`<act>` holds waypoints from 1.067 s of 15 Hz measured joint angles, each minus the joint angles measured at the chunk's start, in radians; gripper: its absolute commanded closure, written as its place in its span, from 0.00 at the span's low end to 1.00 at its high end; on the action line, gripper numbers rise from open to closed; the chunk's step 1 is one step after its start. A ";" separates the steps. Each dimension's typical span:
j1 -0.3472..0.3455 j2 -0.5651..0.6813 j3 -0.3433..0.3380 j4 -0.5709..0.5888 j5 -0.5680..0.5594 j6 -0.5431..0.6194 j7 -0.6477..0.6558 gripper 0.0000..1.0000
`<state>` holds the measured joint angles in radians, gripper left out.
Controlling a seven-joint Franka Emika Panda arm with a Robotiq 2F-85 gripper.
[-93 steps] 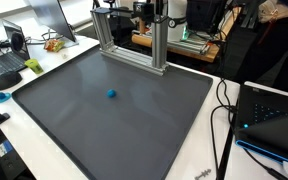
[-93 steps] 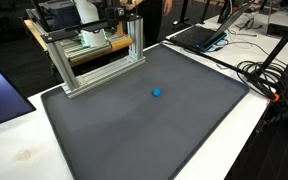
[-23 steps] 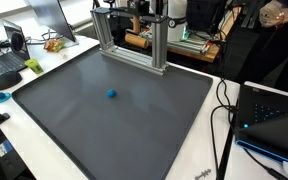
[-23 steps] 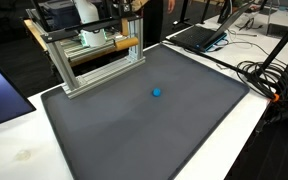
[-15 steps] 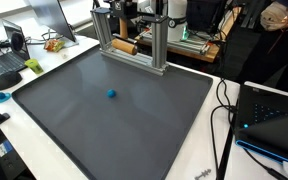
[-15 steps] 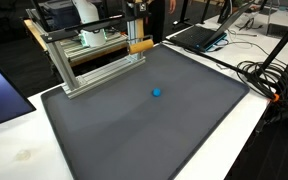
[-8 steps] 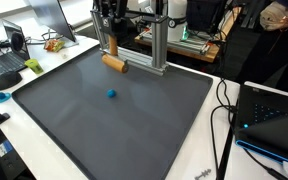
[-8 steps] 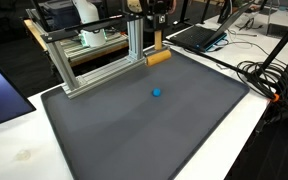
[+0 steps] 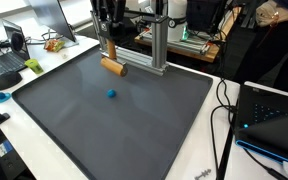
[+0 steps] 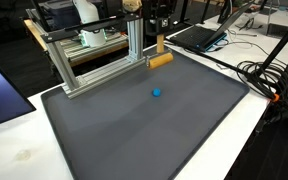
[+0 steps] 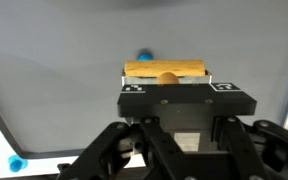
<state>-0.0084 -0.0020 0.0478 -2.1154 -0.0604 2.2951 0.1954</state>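
Observation:
My gripper (image 9: 109, 40) (image 10: 160, 38) is shut on the upright handle of a wooden mallet-like piece. Its cylindrical head (image 9: 113, 66) (image 10: 160, 59) hangs level well above the dark grey mat (image 9: 134, 125) (image 10: 144, 135), in front of the aluminium frame (image 9: 159, 45) (image 10: 94, 60). In the wrist view the gripper (image 11: 166, 82) fills the lower half, and the wooden head (image 11: 165, 70) lies crosswise beyond it. A small blue ball (image 9: 111, 95) (image 10: 156, 93) (image 11: 143, 56) rests on the mat, roughly below the wooden piece.
Laptops stand beside the mat (image 9: 4, 62) (image 9: 274, 115) (image 10: 199, 35). Black cables (image 9: 224, 110) (image 10: 269, 75) trail along one side. A small blue object (image 9: 1, 97) (image 11: 17, 162) lies on the white table off the mat. Shelving and clutter stand behind the frame.
The gripper has carried the wooden piece out of the aluminium frame and over the mat; in the last half second it moved little. The blue ball has stayed put.

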 measured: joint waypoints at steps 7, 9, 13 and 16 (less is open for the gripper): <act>0.000 0.075 -0.012 -0.006 0.000 0.095 -0.036 0.78; 0.000 0.104 -0.016 -0.006 0.000 0.120 -0.046 0.78; 0.000 0.154 -0.018 -0.005 0.000 0.156 -0.053 0.78; -0.001 0.180 -0.023 -0.004 0.000 0.181 -0.056 0.78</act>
<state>-0.0090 0.1778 0.0252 -2.1193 -0.0604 2.4763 0.1395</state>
